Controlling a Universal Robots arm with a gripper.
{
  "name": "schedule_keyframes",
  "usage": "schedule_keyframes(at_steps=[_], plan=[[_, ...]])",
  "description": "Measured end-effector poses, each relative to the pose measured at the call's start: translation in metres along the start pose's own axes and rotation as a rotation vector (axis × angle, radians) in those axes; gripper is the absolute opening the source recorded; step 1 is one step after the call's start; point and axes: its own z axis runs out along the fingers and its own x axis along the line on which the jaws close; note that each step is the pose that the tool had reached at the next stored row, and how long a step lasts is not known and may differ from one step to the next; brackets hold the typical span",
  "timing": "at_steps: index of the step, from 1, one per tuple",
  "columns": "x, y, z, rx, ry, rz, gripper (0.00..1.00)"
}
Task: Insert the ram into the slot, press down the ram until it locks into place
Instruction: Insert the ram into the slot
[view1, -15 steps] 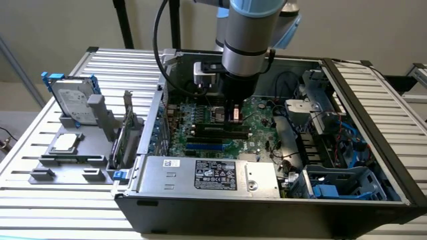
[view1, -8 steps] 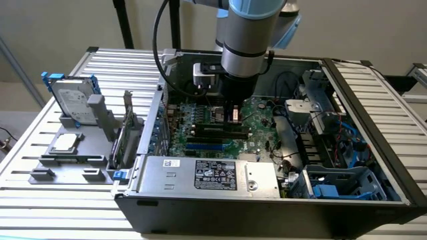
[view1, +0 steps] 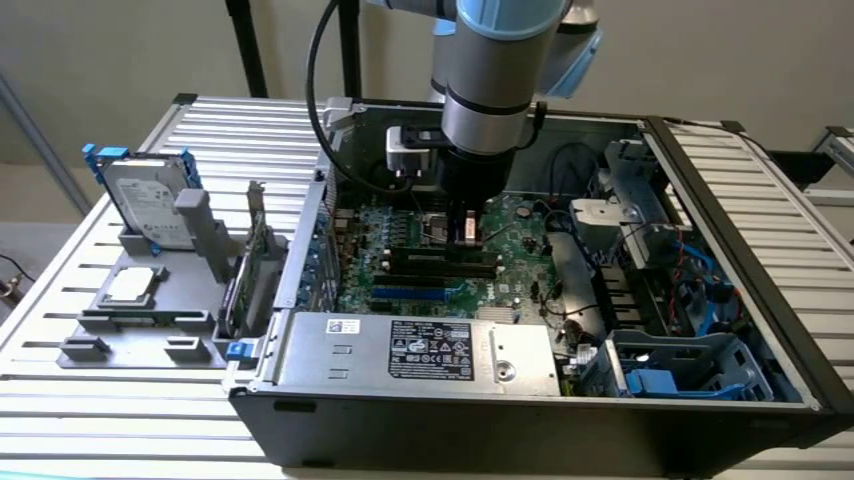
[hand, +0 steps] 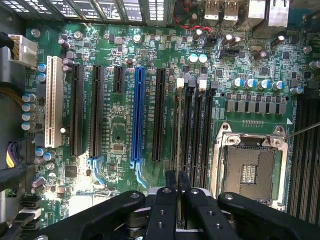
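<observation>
Green board, likely light, stiff but brittle: your end effector is clamped on the ram by its flat faces, lined up along the slot.

Robot lab bench.
An open computer case is lying on a slatted metal table, a grey parts fixture sitting beside it.

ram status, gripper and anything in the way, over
gripper shut on the ram, down inside the case. ram edge-on over the slot, seating can't tell. nothing seen blocking the slot.
</observation>
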Motion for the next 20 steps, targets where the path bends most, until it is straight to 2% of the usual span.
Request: schedule_keyframes(at_steps=[2,9,20], plan=[[-0.0003,0.0001,0.0003,-0.0001,0.0025,0.000,0.13],[-0.0003,0.0001,0.0014,-0.0006,0.0189,0.001,0.13],[-0.0031,0.0003,0.0025,0.0012,0.0207,0.002,0.13]])
